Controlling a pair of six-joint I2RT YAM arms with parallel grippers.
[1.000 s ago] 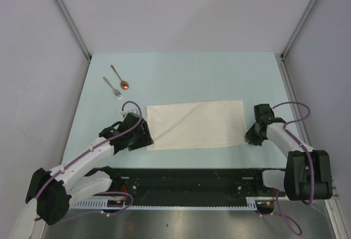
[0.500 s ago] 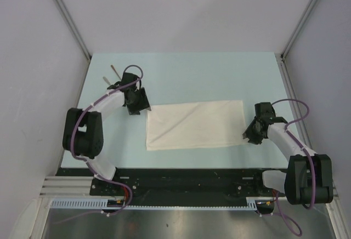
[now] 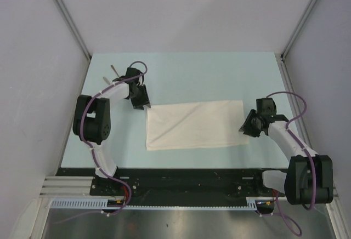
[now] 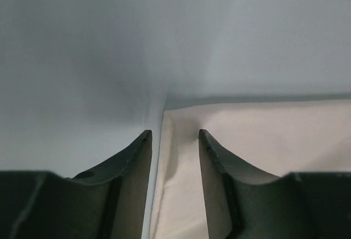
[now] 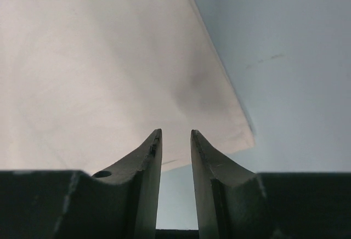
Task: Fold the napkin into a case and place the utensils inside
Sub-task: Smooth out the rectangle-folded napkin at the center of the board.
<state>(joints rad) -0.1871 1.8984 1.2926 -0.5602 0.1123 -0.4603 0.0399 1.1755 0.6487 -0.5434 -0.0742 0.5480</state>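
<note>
While the left claw [image 4: 174, 136] stood with jaws apart astride the napkin's [image 3: 194, 125] far corner edge, the right claw [image 5: 175, 135] sat narrowly parted, gripping nothing, at the opposite edge; the fork [image 3: 105, 78] and spoon [image 3: 113, 68] lay just beyond the left claw.

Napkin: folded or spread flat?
Folded, apparently in half: the napkin lies as a wide rectangle, with a doubled edge in the left wrist view.

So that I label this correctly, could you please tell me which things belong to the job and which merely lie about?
Job: cream-white folded cloth napkin; small silver metal fork; slim-handled spoon, bowl hidden.
Merely about: pale blue tabletop; grey enclosure walls; black rail.
</note>
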